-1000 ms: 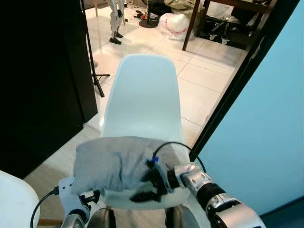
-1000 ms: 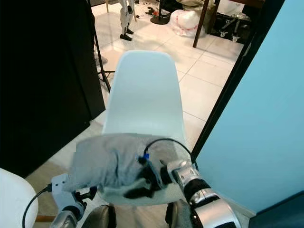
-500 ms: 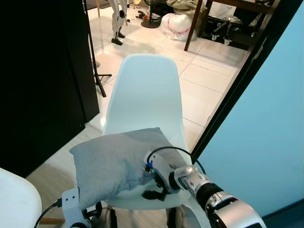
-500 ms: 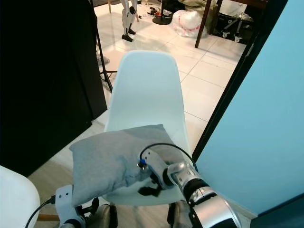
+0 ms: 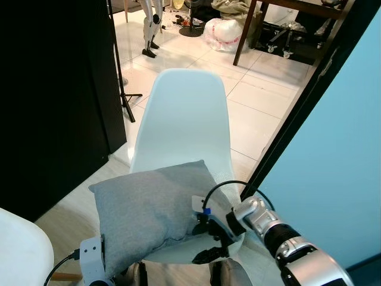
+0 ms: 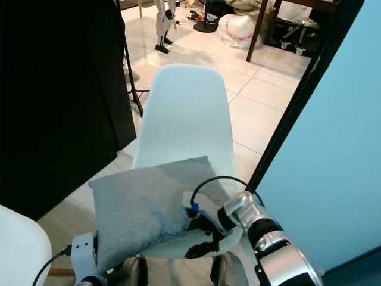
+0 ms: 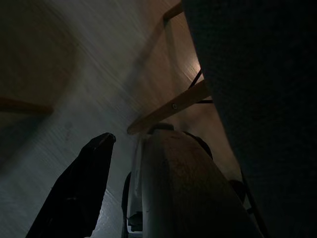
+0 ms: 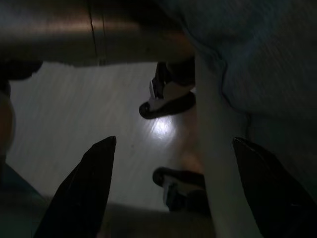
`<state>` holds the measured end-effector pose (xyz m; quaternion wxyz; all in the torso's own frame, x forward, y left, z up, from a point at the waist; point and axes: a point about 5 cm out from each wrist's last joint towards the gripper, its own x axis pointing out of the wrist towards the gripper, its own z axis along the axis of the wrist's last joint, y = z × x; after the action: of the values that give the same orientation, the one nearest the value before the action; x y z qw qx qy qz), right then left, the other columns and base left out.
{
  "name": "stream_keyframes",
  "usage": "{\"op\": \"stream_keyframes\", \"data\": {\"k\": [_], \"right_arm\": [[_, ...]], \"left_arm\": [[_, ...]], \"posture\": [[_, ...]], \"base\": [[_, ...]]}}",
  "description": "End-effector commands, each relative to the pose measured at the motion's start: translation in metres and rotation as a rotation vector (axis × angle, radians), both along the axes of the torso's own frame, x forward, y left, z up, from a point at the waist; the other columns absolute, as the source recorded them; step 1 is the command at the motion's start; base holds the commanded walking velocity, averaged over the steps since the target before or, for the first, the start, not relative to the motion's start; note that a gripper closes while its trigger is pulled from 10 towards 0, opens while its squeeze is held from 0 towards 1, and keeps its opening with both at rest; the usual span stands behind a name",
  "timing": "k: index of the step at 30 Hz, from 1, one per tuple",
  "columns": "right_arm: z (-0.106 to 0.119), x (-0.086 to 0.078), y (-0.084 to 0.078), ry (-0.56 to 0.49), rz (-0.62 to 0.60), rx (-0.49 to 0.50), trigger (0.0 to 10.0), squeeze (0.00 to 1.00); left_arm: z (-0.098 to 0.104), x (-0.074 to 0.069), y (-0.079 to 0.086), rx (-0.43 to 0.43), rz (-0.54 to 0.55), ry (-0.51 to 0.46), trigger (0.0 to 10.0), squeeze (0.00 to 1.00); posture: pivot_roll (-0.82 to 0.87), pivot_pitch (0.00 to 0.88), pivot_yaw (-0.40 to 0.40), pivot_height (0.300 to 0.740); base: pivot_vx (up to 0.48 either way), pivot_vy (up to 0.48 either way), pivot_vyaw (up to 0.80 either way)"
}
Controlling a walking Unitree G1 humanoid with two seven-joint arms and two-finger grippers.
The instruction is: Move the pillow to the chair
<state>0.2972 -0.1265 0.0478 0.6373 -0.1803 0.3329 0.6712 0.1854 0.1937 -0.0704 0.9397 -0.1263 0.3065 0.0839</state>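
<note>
Beside pillow (image 5: 149, 211), right fingers (image 8: 84, 193) apparently open, empty.

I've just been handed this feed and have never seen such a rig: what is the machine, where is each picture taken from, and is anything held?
This is a walking humanoid robot with two silver arms, each ending in a two-fingered black gripper. The two wide pictures come from its head, looking down. They show a white chair with a grey pillow lying on its seat, overhanging the front. The right gripper sits at the seat's front edge beside the pillow, fingers spread, holding nothing. The two dark pictures come from wrist cameras. The right one looks past its own fingers to the floor under the seat. The left gripper hangs low beneath the pillow, one finger visible.
</note>
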Motion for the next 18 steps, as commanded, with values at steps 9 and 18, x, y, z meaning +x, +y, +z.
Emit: {"op": "stream_keyframes", "data": {"k": [9,18], "right_arm": [[0.039,0.045,0.031,-0.121,-0.544,0.376,10.0,0.0],[0.003,0.029,0.043,-0.018,-0.751,0.338,10.0,0.0]], "left_arm": [[-0.009,-0.02,0.009,0.072,-0.007,0.089,10.0,0.0],[-0.016,-0.042,0.035,0.203,0.064,0.221,10.0,0.0]], "posture": [[0.1,0.088,-0.094,0.611],[0.12,0.089,-0.098,0.631]], "base": [[0.0,0.0,0.0],[0.0,0.0,0.0]]}}
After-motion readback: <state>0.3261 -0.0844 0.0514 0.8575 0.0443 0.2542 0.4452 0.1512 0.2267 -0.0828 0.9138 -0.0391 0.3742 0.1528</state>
